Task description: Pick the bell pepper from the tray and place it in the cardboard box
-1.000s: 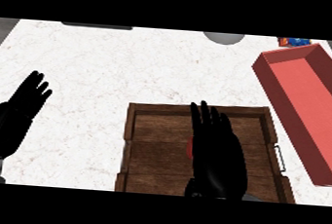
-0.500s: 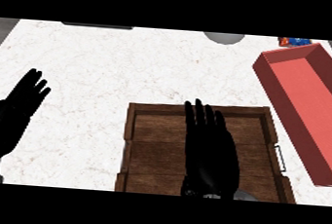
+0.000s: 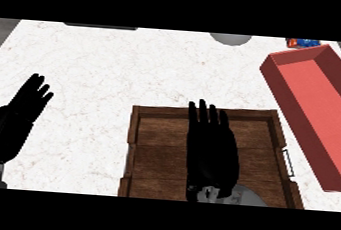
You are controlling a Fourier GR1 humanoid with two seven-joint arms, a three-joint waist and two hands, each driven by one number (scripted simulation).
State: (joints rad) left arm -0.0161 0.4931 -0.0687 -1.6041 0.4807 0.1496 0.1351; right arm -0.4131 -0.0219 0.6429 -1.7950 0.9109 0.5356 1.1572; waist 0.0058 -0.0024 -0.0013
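A brown wooden tray [image 3: 144,135] lies on the white marble counter at the lower middle. My right hand [image 3: 211,152] is stretched out flat over the tray's middle, open, with its fingers pointing away from me. No bell pepper shows; whatever lies under the hand is hidden. A long red open box [image 3: 315,97] stands at the right, slanted, with nothing visible in it. My left hand [image 3: 14,121] rests open at the left edge, well apart from the tray.
A grey round object [image 3: 231,38] sits at the counter's far edge. A small blue and orange item [image 3: 303,43] shows at the far right corner, and a dark strip [image 3: 102,26] at the far left. Bare marble lies between tray and left hand.
My right hand has shifted slightly left over the tray. A small red patch beside it one second ago is now covered. The left hand has stayed put.
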